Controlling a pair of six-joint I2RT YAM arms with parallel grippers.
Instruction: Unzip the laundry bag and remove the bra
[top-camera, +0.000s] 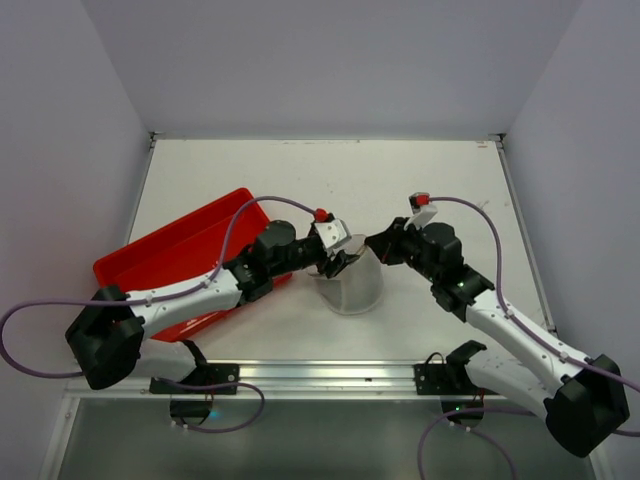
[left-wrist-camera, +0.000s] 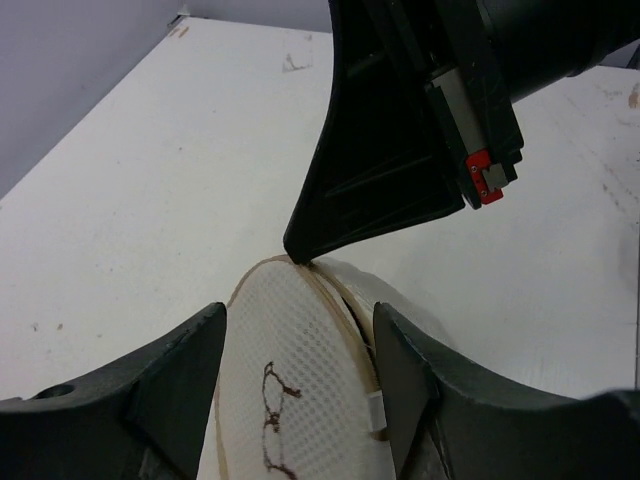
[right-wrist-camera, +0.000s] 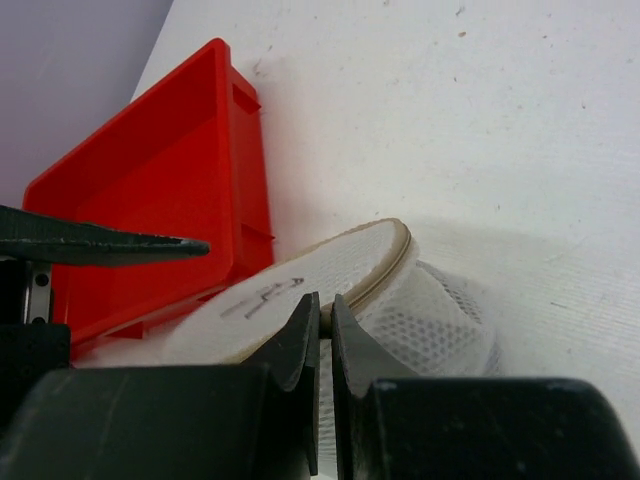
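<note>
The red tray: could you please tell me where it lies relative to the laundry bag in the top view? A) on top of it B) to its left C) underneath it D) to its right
B: the red tray lies on the table to the left of the laundry bag, not under or over it.

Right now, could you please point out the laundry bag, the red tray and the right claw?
laundry bag (left-wrist-camera: 300, 380): left wrist view, on the mesh lid.
red tray (top-camera: 178, 250): top external view, on its bare floor.
right claw (right-wrist-camera: 325, 305): right wrist view, midway between its fingertips.
</note>
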